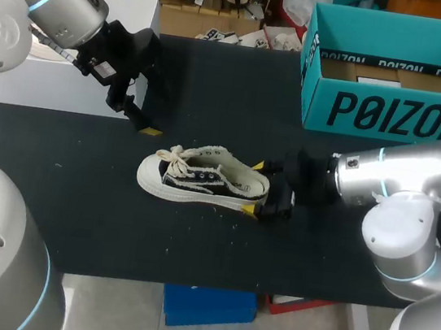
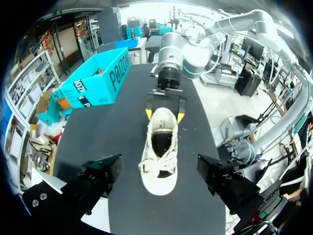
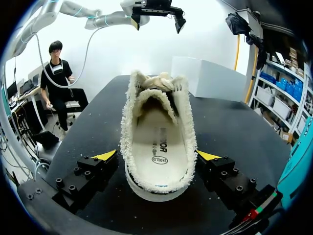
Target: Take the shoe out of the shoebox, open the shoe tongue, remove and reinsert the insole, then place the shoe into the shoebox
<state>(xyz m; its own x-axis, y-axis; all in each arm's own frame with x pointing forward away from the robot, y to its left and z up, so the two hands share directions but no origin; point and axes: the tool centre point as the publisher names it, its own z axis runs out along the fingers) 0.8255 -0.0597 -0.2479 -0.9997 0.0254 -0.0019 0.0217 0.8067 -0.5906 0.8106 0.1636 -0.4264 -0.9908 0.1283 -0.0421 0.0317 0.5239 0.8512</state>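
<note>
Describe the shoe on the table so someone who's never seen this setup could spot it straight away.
On the black table, look near the middle, left of the open teal shoebox. The shoe stands there on its sole, heel at the right gripper. It is the only footwear: a cream low-top with black sides, frayed edges and cream laces.

Robotics lab, black worktable [image 1: 192, 251], shelves of bins [image 3: 286, 81], cartons [image 1: 204, 21] stacked behind
</note>
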